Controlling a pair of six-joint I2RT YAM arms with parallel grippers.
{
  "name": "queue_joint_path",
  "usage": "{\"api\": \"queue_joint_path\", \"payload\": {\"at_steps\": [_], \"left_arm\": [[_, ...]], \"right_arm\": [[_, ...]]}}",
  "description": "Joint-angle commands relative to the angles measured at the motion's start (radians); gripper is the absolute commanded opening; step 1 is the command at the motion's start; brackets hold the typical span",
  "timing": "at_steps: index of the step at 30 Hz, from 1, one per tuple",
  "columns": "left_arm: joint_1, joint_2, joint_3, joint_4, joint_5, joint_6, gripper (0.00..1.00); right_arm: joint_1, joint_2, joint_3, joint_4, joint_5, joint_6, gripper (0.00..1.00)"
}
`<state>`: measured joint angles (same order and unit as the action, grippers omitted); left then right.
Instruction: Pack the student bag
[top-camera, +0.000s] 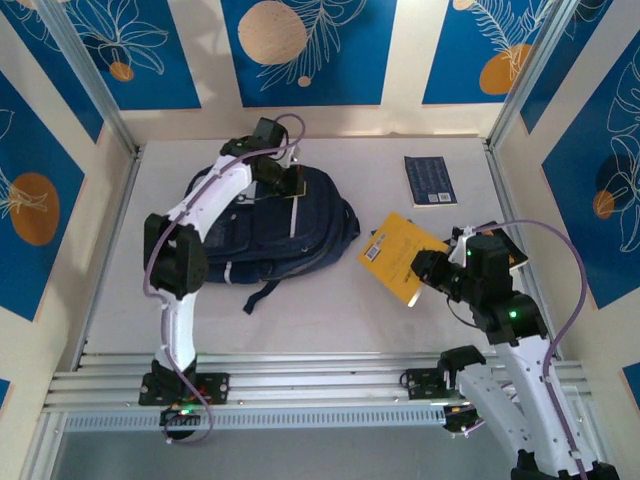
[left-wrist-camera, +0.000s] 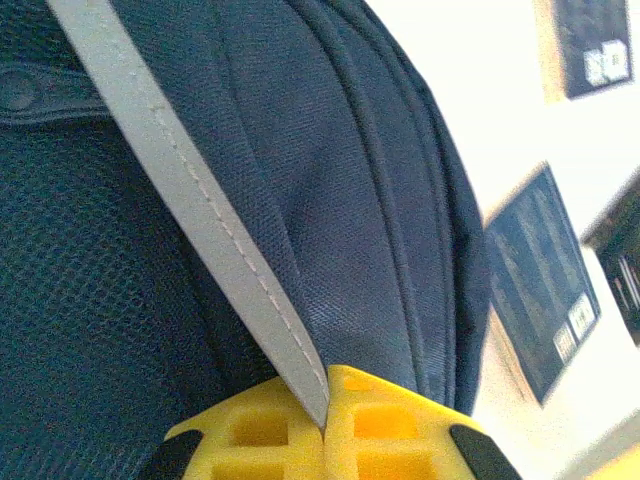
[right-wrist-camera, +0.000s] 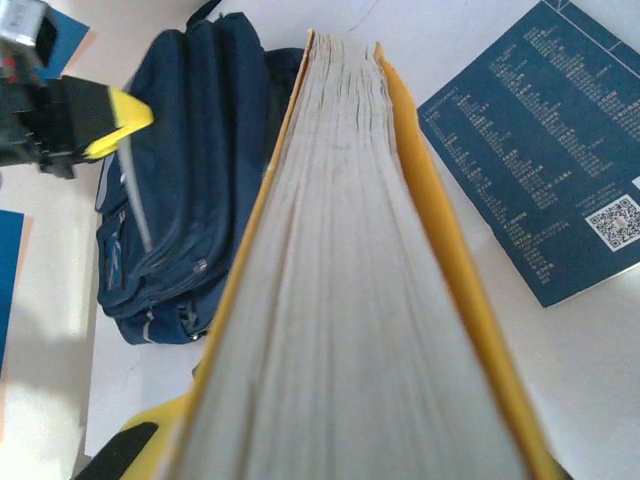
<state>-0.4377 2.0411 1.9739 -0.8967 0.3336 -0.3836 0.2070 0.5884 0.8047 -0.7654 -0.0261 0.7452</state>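
1. Right pincer (top-camera: 430, 272), at 4 o'clock on the table (top-camera: 330, 315), is clamped on a yellow book (top-camera: 400, 255) and holds it off the surface, page edges toward its wrist camera.
2. From that camera the book (right-wrist-camera: 340, 250) looks thick and is gripped at one end only. It could sag, swing or fan open if moved quickly.
3. At 9 to 10 o'clock lies the bag (top-camera: 260, 235), flat on its side, straps trailing toward 7 o'clock. I cannot tell whether any pocket is unzipped.
4. Left pincer (top-camera: 290, 185), at the bag's 1 o'clock side, is pinched tight on a grey strip (left-wrist-camera: 200, 200) of the bag, its yellow tips meeting on it (left-wrist-camera: 327, 420).
5. That strip is thin and smooth. A hard pull may slide it free, or drag the whole light bag instead of spreading a mouth.
6. If no mouth gapes, the book would butt against fabric and twist in its grip.
7. At 1 o'clock a blue booklet (top-camera: 429, 180) lies flat, well apart from both.
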Motion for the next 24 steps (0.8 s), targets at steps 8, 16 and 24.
{"api": "queue_joint_path", "payload": {"at_steps": [8,16,24], "left_arm": [[-0.003,-0.428,-0.090,-0.070,0.157,0.204,0.00],[0.022,-0.495,-0.145,-0.037,0.249,0.221,0.00],[0.027,-0.486,-0.144,0.002,0.334,0.195,0.00]], "right_arm": [[-0.011,-0.021,0.011,0.149,-0.295,0.013,0.00],[-0.011,0.014,-0.130,0.423,-0.529,0.235,0.00],[0.050,0.089,-0.231,0.629,-0.518,0.334,0.00]]}}
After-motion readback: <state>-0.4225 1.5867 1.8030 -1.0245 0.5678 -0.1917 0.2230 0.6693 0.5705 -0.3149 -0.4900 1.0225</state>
